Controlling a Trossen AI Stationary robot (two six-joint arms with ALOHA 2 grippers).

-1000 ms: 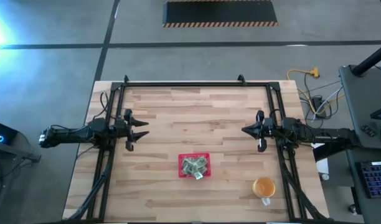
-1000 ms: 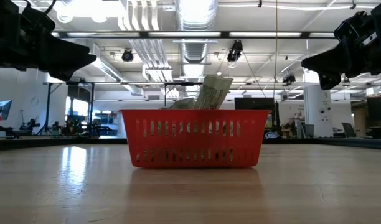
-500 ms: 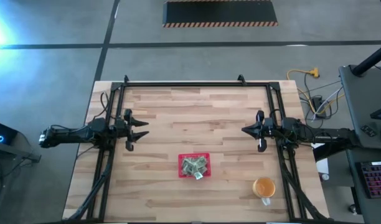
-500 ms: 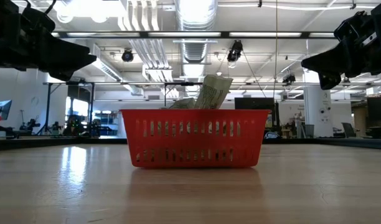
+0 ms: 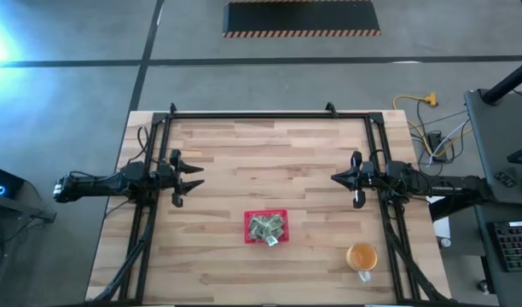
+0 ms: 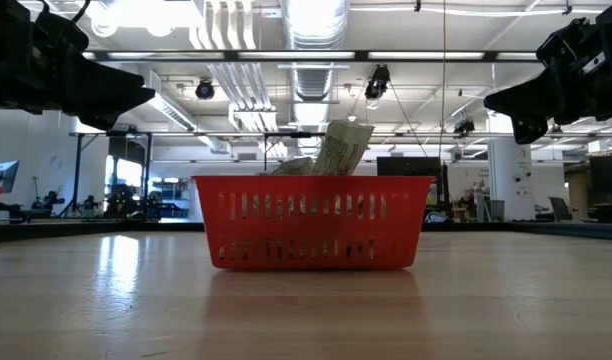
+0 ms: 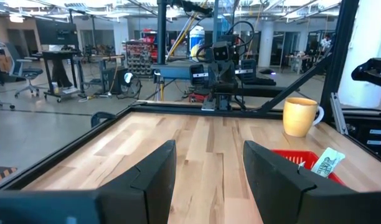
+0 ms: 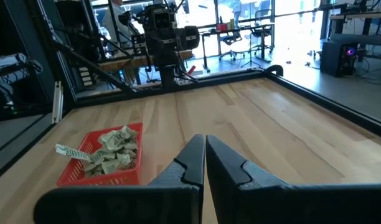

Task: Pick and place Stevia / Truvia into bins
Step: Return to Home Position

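Orange cup (image 5: 362, 256): one, on the tabletop (image 5: 269, 153), right of the red tray (image 5: 265, 211) and nearer.
Red tray: one, unmoved since a second ago.
Stevia sachets (image 5: 265, 227): heaped inside the tray, number unclear; one leans over the rim, long axis near upright.
Left claw (image 5: 198, 177): left of the tray, farther back, fingers apart.
Right claw (image 5: 335, 178): right of the tray, farther back, fingers together.

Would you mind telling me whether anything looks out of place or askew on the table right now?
Only one thing: a pale green and white paper sachet sticks out over the rim of the small square red tray, tilted upward, rather than lying flat with the other sachets inside.
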